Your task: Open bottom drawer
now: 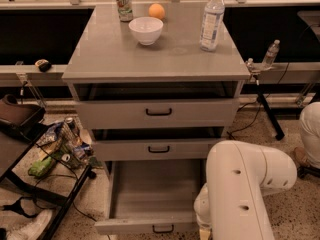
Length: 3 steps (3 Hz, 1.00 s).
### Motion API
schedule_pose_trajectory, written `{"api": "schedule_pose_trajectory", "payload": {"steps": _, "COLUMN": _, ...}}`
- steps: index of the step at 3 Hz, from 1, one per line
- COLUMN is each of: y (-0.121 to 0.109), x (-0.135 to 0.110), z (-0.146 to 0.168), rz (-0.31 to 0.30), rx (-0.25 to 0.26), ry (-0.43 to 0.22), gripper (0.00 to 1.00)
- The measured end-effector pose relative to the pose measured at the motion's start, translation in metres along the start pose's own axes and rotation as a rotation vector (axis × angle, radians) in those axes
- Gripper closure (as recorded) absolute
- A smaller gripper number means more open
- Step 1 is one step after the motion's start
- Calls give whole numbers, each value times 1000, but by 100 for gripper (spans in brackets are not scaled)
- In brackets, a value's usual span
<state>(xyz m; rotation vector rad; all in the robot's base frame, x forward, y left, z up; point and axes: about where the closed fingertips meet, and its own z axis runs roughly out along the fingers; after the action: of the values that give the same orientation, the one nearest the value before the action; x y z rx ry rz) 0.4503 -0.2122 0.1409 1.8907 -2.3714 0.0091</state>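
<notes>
The bottom drawer (150, 194) of the grey cabinet stands pulled far out toward me. Its plain grey interior is bare and its small black handle (163, 229) shows at the lower edge of the view. The top drawer (159, 113) and middle drawer (159, 149) above it are pushed in. My white arm (245, 189) fills the lower right, just right of the open drawer. The gripper itself is partly in view just left of the arm.
On the cabinet top (110, 54) stand a white bowl (146, 30), a can (124, 4), an orange (156, 10) and a water bottle (212, 19). A wire rack with snack bags (55, 149) stands at the left. A small bottle (270, 54) and a black stand leg (270, 116) are at the right.
</notes>
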Motion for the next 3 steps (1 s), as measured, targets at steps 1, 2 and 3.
{"api": "schedule_pose_trajectory", "payload": {"steps": 1, "y": 0, "x": 0, "z": 0, "rz": 0, "rx": 0, "ry": 0, "gripper": 0}}
{"api": "schedule_pose_trajectory", "payload": {"steps": 2, "y": -4, "x": 14, "z": -20, "rz": -10, "rx": 14, "ry": 4, "gripper": 0}}
{"api": "schedule_pose_trajectory", "payload": {"steps": 3, "y": 2, "x": 50, "z": -89, "rz": 4, "rx": 41, "ry": -74, "gripper": 0}}
